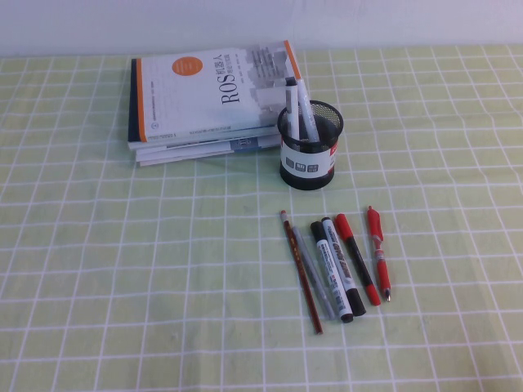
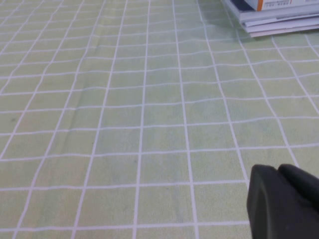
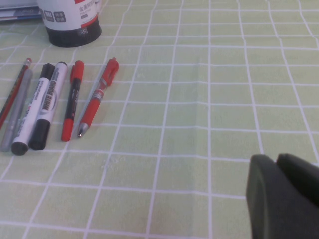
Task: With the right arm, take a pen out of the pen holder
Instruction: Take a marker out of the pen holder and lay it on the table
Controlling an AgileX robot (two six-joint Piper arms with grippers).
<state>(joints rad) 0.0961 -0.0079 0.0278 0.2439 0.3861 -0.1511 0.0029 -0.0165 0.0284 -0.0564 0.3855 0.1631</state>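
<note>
Right gripper (image 3: 279, 172), jaws together, hangs over the tablecloth (image 3: 209, 124) near the loose pens (image 3: 75, 99); left gripper (image 2: 279, 181), likewise closed, over it too. The white marker (image 1: 298, 102) in the mesh pen holder (image 1: 310, 163), upper centre of the high view, looks light, stiff and slick: pinch its barrel above the rim.

Pen holder (image 3: 70, 22): we saw it upright
Row of pens (image 3: 72, 99): lay flat near it
Right gripper (image 3: 276, 164): closed, well apart

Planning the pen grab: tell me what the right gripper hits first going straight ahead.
Probably just bare tablecloth. The right gripper, shut and low over the cloth, points past the pens and pen holder, both off to its side. The left gripper hovers over bare cloth too.
</note>
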